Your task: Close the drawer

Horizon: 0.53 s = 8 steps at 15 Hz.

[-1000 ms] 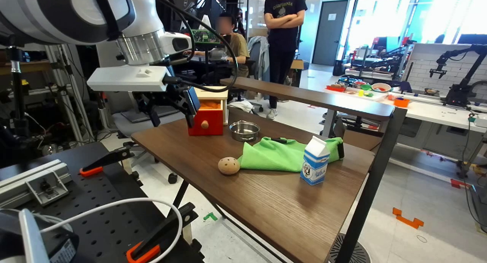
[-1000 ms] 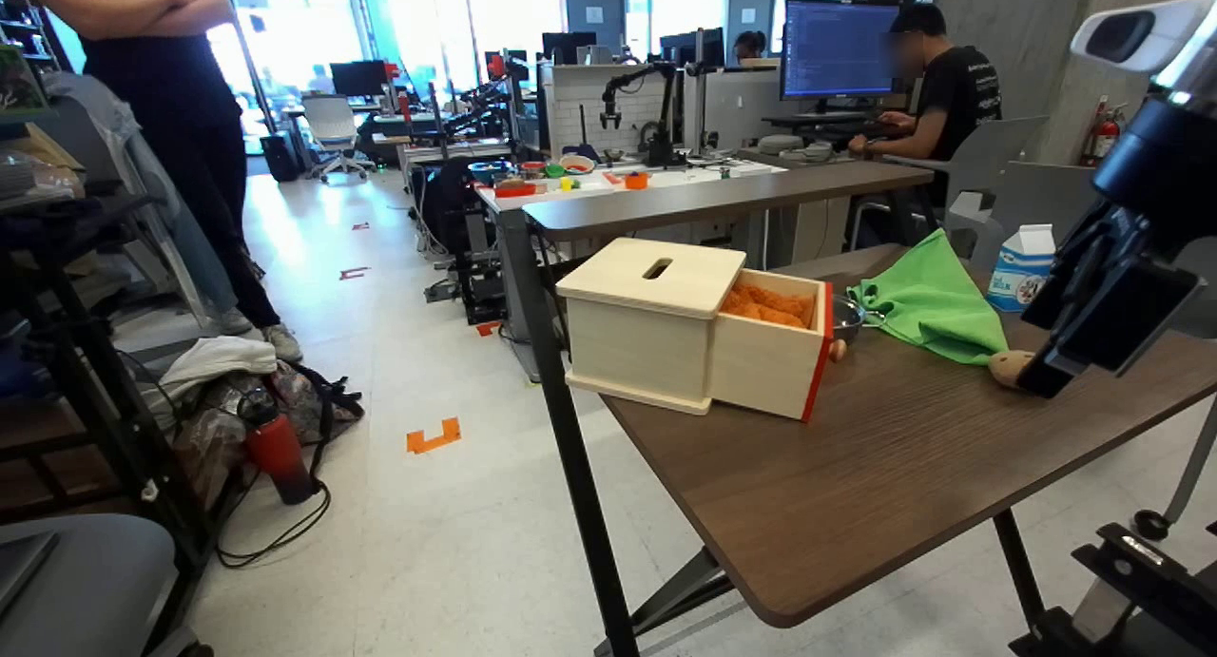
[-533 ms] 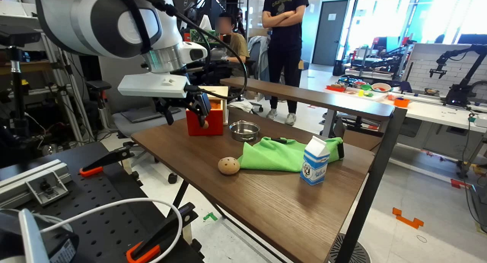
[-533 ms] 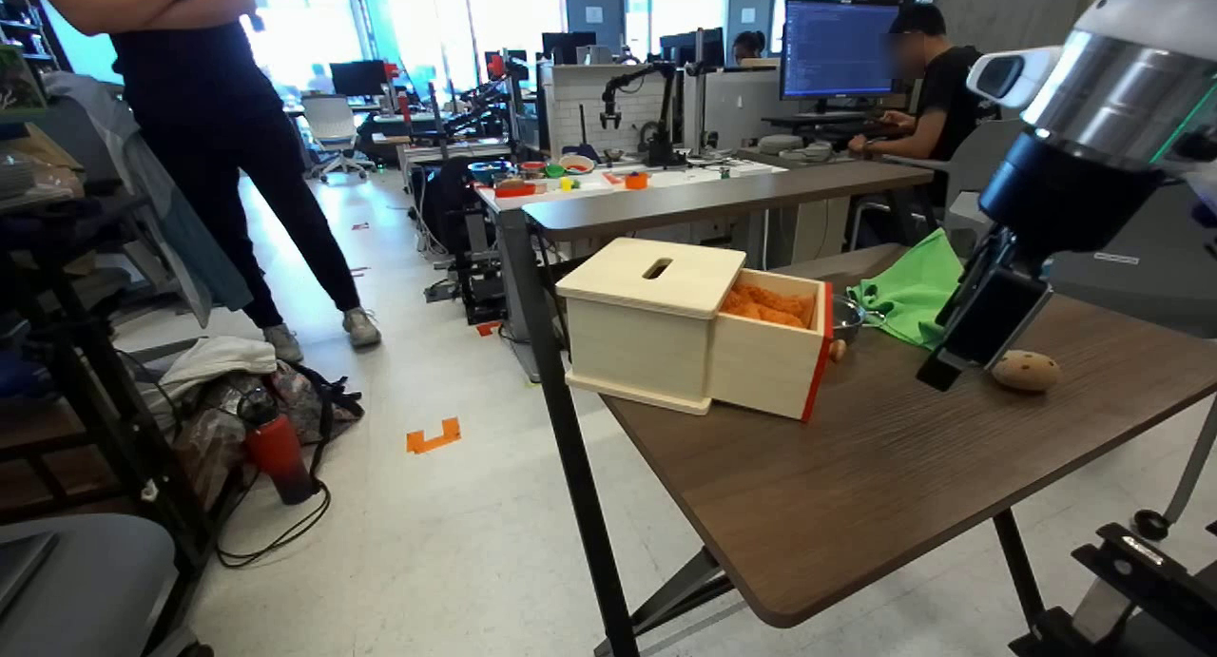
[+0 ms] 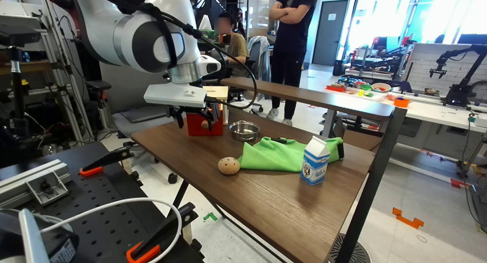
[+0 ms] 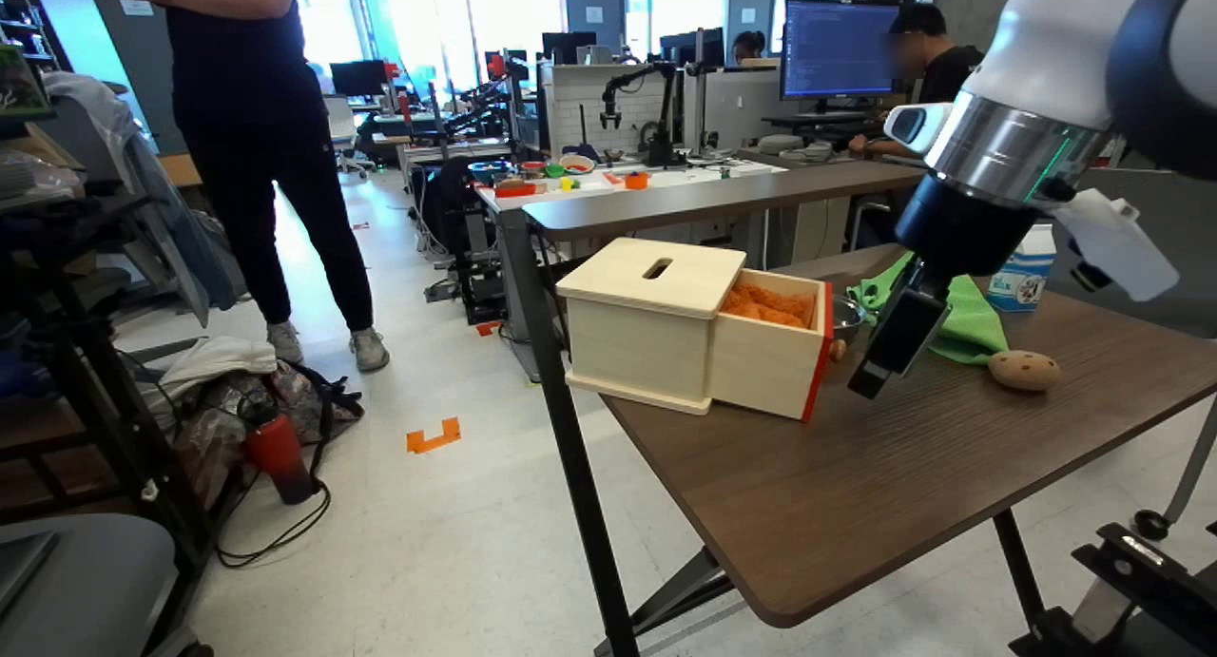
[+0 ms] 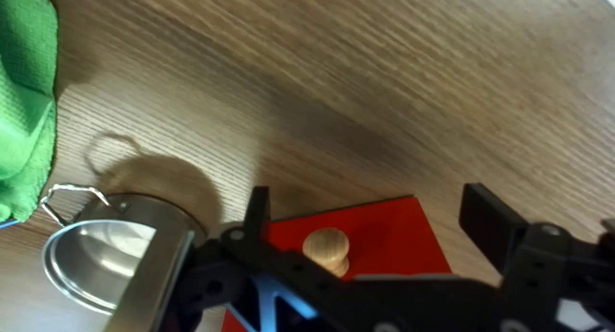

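Note:
The drawer [image 6: 766, 367] sticks partway out of the light wooden box [image 6: 637, 348]. Orange cloth-like stuff [image 6: 761, 303] lies inside it. Its red front [image 5: 194, 129] has a round wooden knob [image 7: 326, 248], and the red front also shows in the wrist view [image 7: 384, 231]. My gripper [image 6: 870, 381] is open and empty, tilted down in front of the red front, with a small gap to it. In the wrist view its fingers [image 7: 366, 192] stand apart, with the knob and red front showing between them. The arm hides part of the box in an exterior view [image 5: 197, 126].
A metal bowl [image 5: 244, 131] stands beside the drawer. A green cloth [image 5: 277, 156], a speckled egg-shaped object [image 5: 229, 166] and a milk carton [image 5: 315, 162] lie or stand farther along the table. A raised shelf [image 6: 723, 199] runs along one table edge.
My gripper has moved toward the drawer's red front, rightward in an exterior view and leftward in an exterior view. The drawer has not moved. The standing person has shifted.

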### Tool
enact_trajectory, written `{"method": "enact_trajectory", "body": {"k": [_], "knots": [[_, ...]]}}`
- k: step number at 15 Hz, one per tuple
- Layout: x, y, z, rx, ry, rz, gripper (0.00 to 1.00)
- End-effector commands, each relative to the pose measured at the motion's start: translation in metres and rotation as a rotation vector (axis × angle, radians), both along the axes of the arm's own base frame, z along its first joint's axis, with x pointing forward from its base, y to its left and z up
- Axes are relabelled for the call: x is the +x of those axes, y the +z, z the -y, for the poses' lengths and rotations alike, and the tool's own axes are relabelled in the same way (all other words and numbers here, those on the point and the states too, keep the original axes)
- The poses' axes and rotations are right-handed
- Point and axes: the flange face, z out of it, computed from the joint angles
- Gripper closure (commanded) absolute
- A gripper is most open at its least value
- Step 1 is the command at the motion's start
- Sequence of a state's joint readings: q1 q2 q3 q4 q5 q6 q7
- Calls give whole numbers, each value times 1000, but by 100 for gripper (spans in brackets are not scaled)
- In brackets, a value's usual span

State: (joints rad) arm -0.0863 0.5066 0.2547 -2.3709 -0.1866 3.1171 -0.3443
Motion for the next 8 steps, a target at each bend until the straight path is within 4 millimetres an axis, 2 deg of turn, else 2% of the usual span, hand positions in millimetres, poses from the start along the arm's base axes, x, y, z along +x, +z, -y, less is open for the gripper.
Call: {"method": "enact_trajectory", "body": {"k": [1, 8], "knots": [[26, 4, -12, 40, 19, 19, 0], [44, 14, -46, 99, 46, 55, 0]]}}
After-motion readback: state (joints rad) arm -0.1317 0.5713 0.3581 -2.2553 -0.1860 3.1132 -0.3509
